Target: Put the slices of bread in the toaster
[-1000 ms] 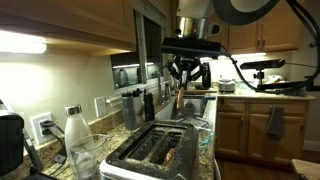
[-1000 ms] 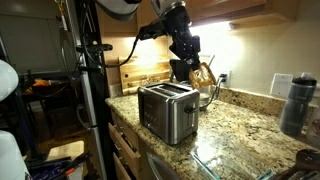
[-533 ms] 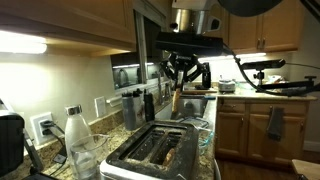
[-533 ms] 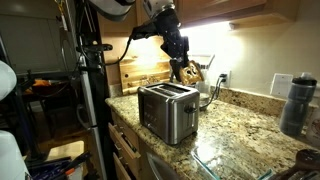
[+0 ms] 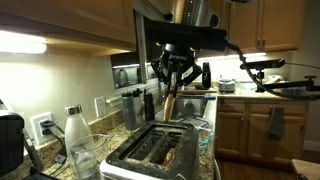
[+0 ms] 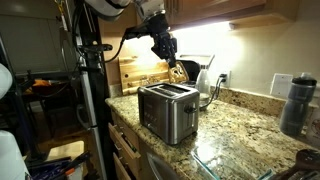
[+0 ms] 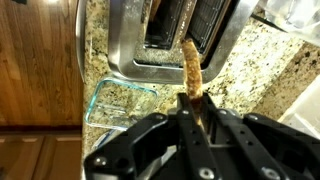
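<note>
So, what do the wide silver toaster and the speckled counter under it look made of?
The wide silver toaster looks like brushed metal: grey sheen with soft reflections. The speckled brown counter looks like polished granite or similar stone: mottled grain, glossy highlights; laminate cannot be excluded.

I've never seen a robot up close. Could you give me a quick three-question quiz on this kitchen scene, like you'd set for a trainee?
1. True or false: the gripper is open and empty.
2. In the wrist view, what lies on the countertop beside the toaster? A) a clear glass dish B) a red mug C) a banana
3. Fill in: the held slice of bread hangs in the air, ___ than the toaster's top and not yet in a slot.

Key: 1 false, it is shut on the slice of bread. 2 A. 3 higher.
</note>
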Robot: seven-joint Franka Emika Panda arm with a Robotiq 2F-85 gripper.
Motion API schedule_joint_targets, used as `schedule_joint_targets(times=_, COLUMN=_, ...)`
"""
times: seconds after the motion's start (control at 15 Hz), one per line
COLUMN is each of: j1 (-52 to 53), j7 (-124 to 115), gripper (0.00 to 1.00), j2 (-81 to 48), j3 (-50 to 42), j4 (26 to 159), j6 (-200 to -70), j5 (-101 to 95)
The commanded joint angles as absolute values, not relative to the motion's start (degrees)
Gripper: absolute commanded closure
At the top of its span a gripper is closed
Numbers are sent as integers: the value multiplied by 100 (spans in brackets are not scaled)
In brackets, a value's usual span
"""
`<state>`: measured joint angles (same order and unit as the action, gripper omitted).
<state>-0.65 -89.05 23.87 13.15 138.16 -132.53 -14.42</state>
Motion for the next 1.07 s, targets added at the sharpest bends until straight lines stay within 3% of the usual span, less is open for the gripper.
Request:
schedule_joint_targets(times=0.0, j1=126, j7=-8660, gripper=96, j2=2581, j3=1223, j4=14020, j6=-13409, j5=-1001)
schedule_joint_targets(times=1.0, j1=131, j7=-7926, gripper=96, j2=1936, j3=1108, j4=14061, j6=-14268, j5=-155)
